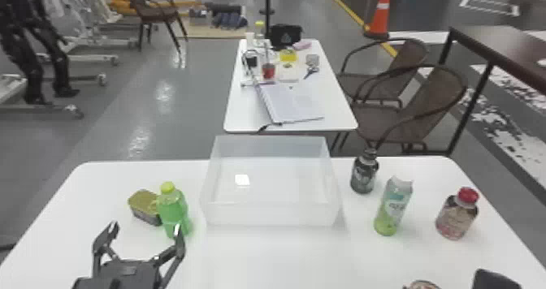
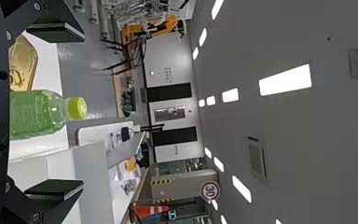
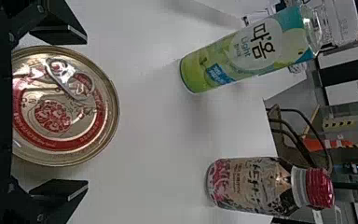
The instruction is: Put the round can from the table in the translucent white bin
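Round can point(image 3: 60, 107) sits ungripped between the right gripper point(image 1: 493, 281)'s wide-spread fingers. The left gripper point(image 1: 145, 228) is wide open, empty.

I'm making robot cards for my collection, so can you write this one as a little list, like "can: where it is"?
Job: round can into the white bin
Can: on the table, pull-ring lid facing up
Can in bin: not yet
Right gripper: open, at the can
Left gripper: open, near the green bottle
Beside green bottle: boxy tin
Right of bin: dark bottle, green-labelled bottle, red-capped bottle
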Tool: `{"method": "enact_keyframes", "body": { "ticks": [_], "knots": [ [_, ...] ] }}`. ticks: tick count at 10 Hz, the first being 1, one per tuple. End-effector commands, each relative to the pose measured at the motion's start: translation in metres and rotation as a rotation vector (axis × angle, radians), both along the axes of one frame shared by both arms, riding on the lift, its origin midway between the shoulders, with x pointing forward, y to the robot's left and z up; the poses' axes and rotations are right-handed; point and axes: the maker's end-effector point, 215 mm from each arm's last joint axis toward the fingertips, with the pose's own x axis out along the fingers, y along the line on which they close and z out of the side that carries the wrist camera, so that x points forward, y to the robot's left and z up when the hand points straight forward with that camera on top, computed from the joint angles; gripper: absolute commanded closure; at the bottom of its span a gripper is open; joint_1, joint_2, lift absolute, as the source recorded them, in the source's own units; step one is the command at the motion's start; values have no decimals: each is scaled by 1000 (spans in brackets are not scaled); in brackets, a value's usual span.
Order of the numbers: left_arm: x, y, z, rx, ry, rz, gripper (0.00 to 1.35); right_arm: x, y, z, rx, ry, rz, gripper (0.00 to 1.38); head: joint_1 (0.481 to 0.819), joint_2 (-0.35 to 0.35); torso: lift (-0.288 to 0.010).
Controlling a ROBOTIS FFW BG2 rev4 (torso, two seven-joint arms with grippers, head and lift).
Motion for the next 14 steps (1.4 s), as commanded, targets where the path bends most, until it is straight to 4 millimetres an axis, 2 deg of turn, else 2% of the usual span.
{"method": "enact_keyframes", "body": {
  "ticks": [1,2,4,6,8,11,12,14],
  "knots": [
    [0,0,0,-4,0,2,188,-3,2,-8,18,15,-3,489,549,0,-100],
    [0,0,-1,-4,1,2,188,-2,3,-10,17,20,-2,673,549,0,-100],
    [0,0,0,-7,-2,2,188,-4,9,-15,43,35,3,743,549,0,-100],
    [0,0,0,-7,-2,2,186,1,13,-5,58,10,16,745,549,0,-100],
    [0,-1,0,-7,-2,0,188,22,19,32,70,-51,39,745,549,0,-100],
    [1,-3,-2,-9,1,-3,188,58,23,115,17,-186,83,745,549,0,-100],
    [2,-4,-1,-10,-1,-3,188,69,24,134,14,-222,95,745,549,0,-100],
    [4,-5,0,-13,-2,-4,188,87,36,159,23,-266,129,745,549,0,-100]
  ]
}}
